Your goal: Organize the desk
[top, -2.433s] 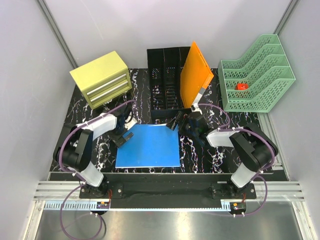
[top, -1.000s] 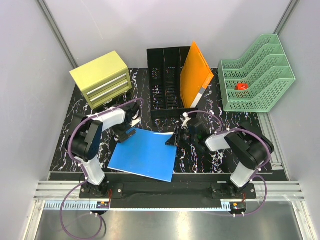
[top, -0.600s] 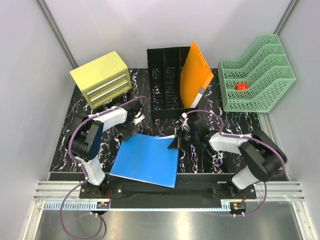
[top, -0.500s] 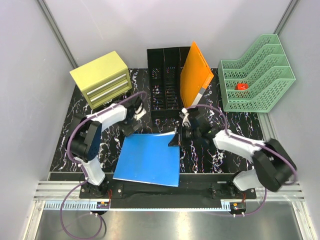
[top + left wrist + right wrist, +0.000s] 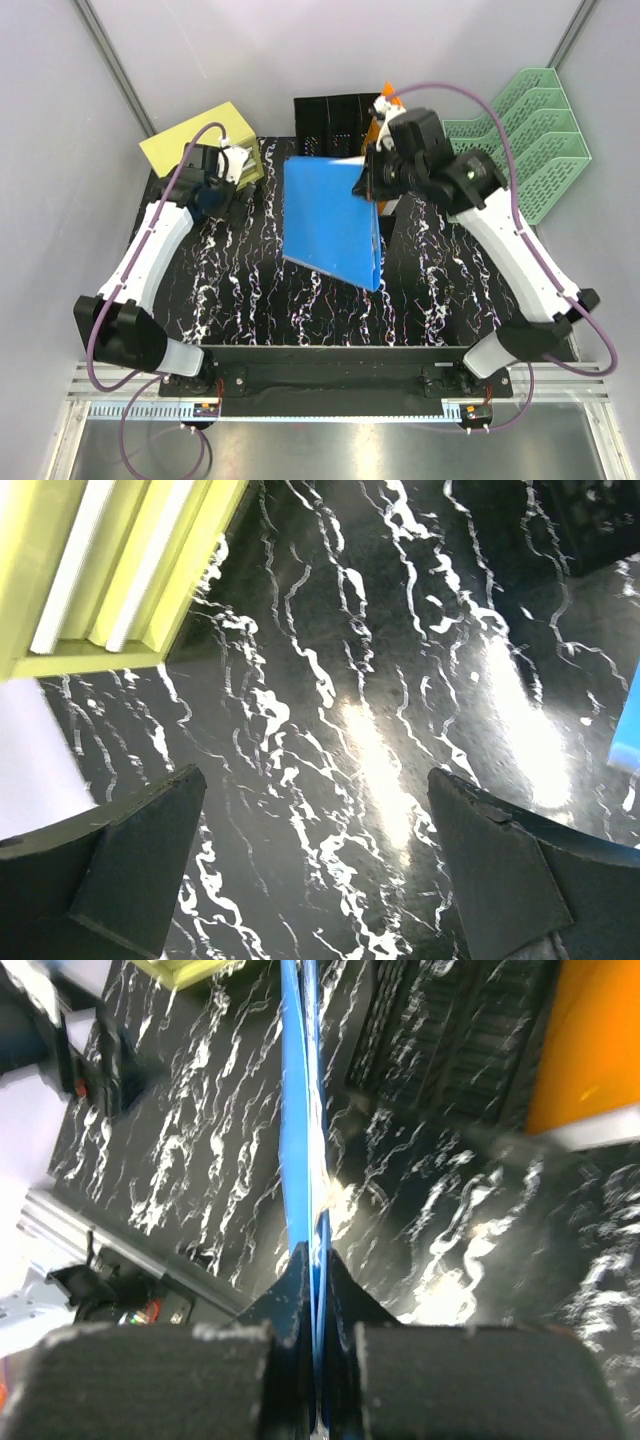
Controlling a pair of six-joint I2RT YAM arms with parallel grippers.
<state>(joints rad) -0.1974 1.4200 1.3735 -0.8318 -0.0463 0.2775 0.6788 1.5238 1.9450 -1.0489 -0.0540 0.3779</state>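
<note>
The desk (image 5: 250, 290) is a black tabletop with white veins. A blue folder (image 5: 330, 225) hangs above its middle, raised on edge and tilted. My right gripper (image 5: 366, 186) is shut on the folder's upper right edge. In the right wrist view the folder (image 5: 303, 1130) shows edge-on, pinched between the two fingertips (image 5: 292, 1280). My left gripper (image 5: 212, 195) hovers at the back left beside the yellow drawer cabinet (image 5: 195, 140). In the left wrist view the left gripper (image 5: 320, 870) is open over bare desk (image 5: 350, 730), with nothing between its fingers (image 5: 130, 850).
A black mesh file holder (image 5: 335, 115) stands at the back middle, with an orange folder (image 5: 590, 1040) leaning at its right, largely hidden behind the right arm from above. A green tiered tray (image 5: 540, 150) stands at the back right. The folder's corner (image 5: 628, 740) shows at the left wrist view's right edge.
The right gripper shut on the blue folder and lifted it off the desk, up and toward the back. The left arm swung away to the back left, beside the yellow cabinet.
</note>
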